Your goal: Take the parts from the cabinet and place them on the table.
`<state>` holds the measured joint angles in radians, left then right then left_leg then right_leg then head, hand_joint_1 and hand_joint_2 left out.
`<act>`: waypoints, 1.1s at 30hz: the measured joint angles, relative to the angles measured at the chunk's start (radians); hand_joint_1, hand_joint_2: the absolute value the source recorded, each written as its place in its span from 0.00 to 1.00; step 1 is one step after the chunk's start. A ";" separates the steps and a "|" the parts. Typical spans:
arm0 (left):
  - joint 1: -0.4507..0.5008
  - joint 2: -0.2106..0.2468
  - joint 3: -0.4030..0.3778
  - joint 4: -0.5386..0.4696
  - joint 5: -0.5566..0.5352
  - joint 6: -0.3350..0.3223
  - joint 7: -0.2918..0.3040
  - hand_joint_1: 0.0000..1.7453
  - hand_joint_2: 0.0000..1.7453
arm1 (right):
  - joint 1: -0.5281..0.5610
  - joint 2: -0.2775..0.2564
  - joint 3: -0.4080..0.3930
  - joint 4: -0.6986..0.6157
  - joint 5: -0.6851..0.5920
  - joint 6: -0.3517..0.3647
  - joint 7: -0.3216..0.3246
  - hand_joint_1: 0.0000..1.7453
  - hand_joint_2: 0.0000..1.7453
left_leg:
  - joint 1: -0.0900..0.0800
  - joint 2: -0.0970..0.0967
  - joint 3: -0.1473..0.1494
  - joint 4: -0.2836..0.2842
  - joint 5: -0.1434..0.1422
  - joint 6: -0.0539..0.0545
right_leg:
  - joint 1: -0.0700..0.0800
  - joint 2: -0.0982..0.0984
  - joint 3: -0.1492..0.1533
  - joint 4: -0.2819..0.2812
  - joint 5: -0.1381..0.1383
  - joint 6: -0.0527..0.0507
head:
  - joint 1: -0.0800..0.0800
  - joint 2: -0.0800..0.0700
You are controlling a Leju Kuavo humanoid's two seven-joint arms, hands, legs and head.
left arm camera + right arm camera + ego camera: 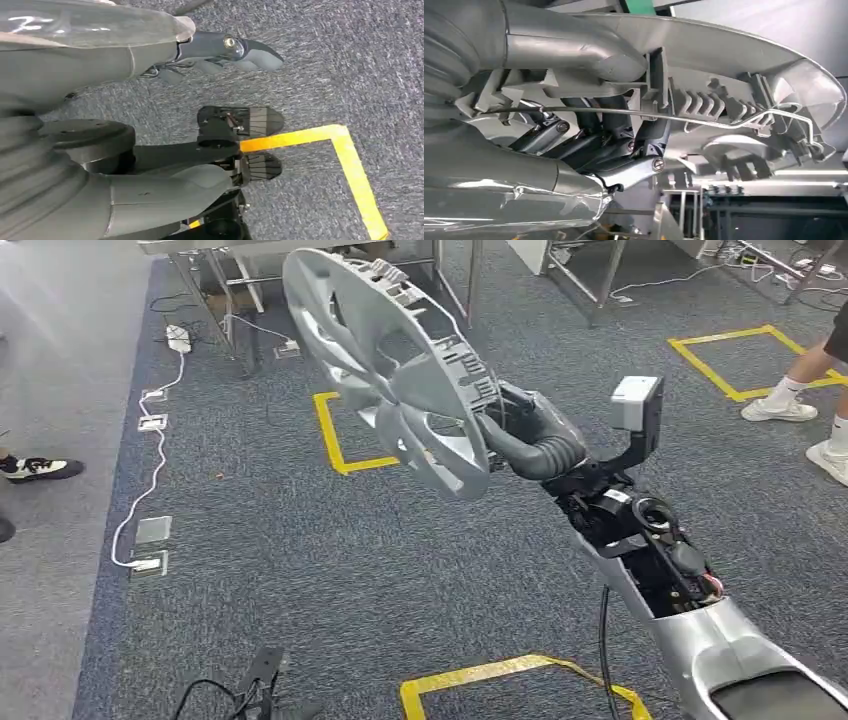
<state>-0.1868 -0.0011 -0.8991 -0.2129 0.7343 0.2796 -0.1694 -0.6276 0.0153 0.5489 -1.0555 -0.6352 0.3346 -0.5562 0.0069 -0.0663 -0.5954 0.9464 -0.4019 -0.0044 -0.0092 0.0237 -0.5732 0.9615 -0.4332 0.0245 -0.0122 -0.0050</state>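
A silver wheel cover (395, 365) with spokes and rim clips hangs in the air above the carpet, tilted on edge. My right hand (525, 435) grips it at its rim, the arm reaching up from the lower right. Close up, the thumb (574, 47) lies on one face of the wheel cover (744, 60) and the dark fingers (599, 130) curl behind its rim by the wire ring. My left hand (225, 52) hangs beside my body over the carpet, fingers loosely extended, holding nothing.
Grey-blue carpet with yellow tape squares (335, 440) (745, 360) (520, 675). Metal table legs (225, 300) and frames stand at the far side. A white cable with floor sockets (150, 420) runs along the left. A person's feet (790, 405) stand at the right, a shoe (40, 468) at the left.
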 joint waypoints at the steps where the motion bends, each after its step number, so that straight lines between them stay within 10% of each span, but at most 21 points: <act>1: 0.000 0.000 0.000 0.000 0.000 0.000 0.000 0.00 1.00 | 0.001 0.002 0.000 0.005 0.000 0.000 0.000 1.00 1.00 | 0.000 0.000 0.000 0.000 0.000 -0.001 | 0.000 0.000 0.000 0.000 0.000 -0.002 | 0.000 0.000; 16: 0.000 0.003 -0.001 0.000 0.000 0.000 0.000 0.00 1.00 | 0.001 0.013 0.000 0.038 0.006 -0.004 -0.001 1.00 1.00 | -0.001 0.000 -0.001 0.001 -0.001 -0.005 | -0.001 -0.001 0.002 -0.001 0.000 -0.002 | 0.002 0.000; 33: 0.000 0.018 -0.014 0.000 0.015 0.004 -0.008 0.00 1.00 | 0.030 0.035 0.018 0.035 0.169 -0.222 -0.003 1.00 1.00 | -0.001 0.000 -0.001 0.001 -0.002 -0.005 | -0.001 -0.001 0.002 -0.002 0.000 -0.002 | 0.003 0.000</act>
<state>-0.1864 0.0168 -0.9133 -0.2129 0.7489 0.2838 -0.1770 -0.5974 0.0500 0.5673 -1.0205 -0.4661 0.1125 -0.5592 0.0056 -0.0663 -0.5961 0.9478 -0.4035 -0.0094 -0.0099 0.0227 -0.5709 0.9591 -0.4331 0.0229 -0.0095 -0.0050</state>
